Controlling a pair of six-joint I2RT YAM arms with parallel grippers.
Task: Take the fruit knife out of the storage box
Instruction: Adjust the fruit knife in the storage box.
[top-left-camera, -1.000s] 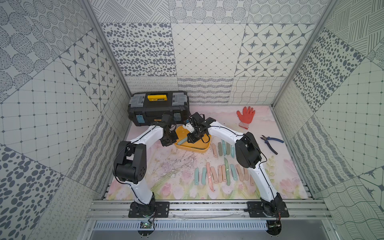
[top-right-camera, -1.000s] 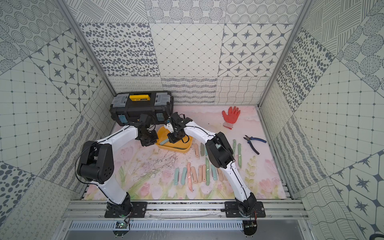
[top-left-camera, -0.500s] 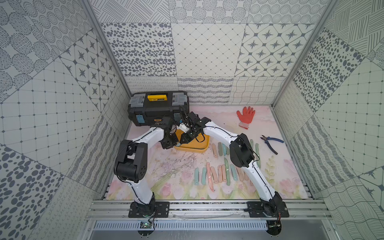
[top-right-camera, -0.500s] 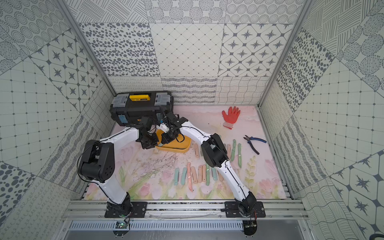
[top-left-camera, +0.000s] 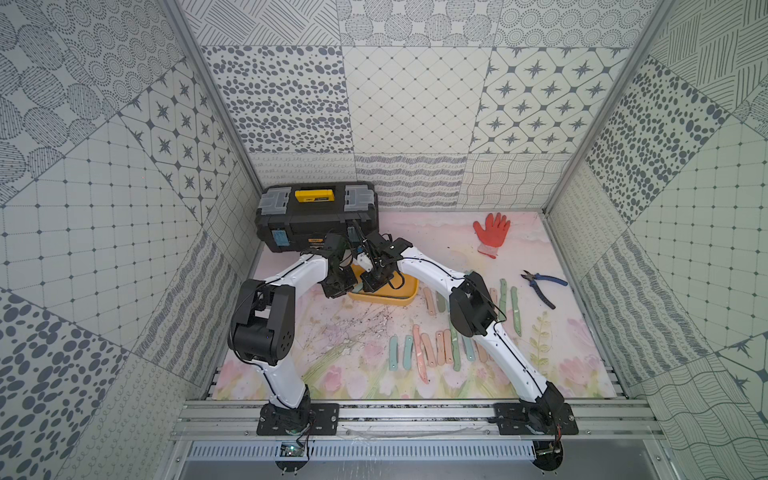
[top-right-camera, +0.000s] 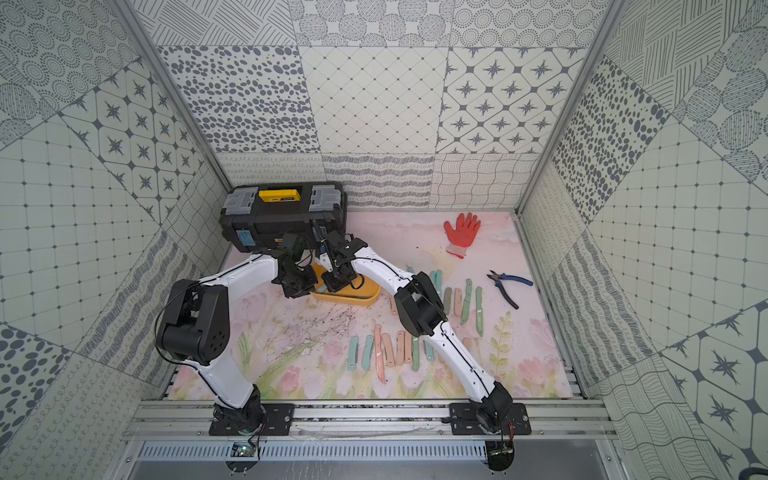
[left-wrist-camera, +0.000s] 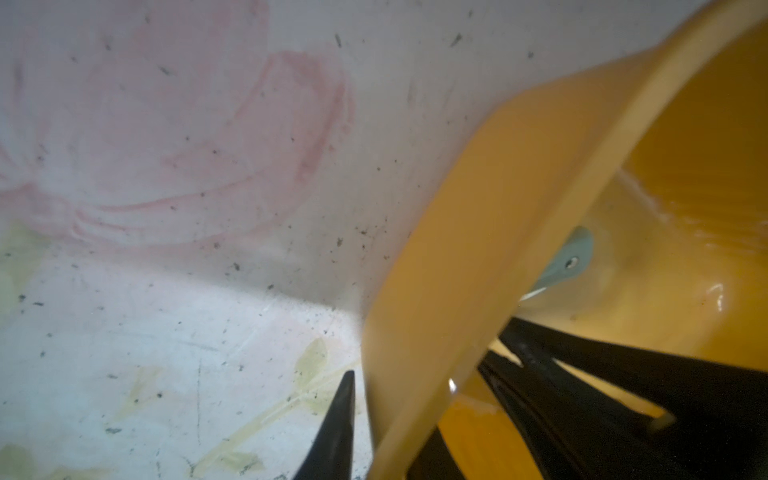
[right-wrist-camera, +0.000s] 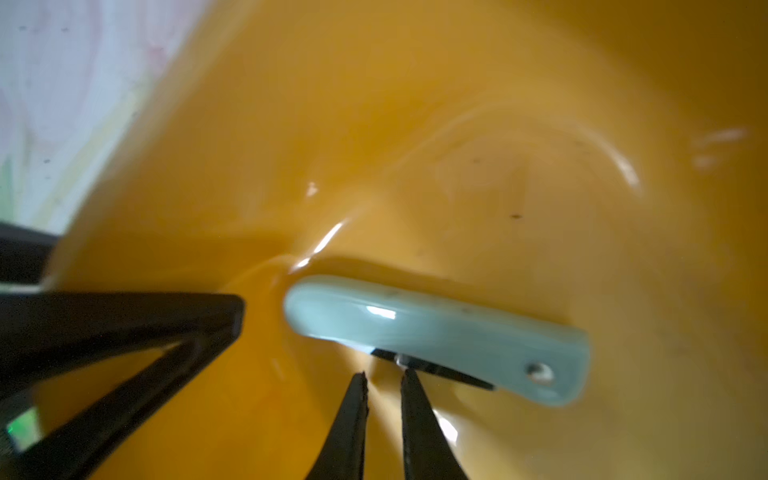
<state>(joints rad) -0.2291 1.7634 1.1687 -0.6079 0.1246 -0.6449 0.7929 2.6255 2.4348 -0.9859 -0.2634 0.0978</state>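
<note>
At 5 o'clock of the black toolbox, on the worktop, sits the yellow storage box. The left gripper is clamped on the box's wall, one finger outside and one inside. The pale-teal fruit knife lies on the box floor. The right gripper hangs over it, jaws nearly together, tips at its dark blade edge; whether they pinch it I cannot tell.

A black toolbox is set at the back of a floral mat, flecked perhaps with dirt; a red glove and blue-handled pliers are laid well apart from it.
</note>
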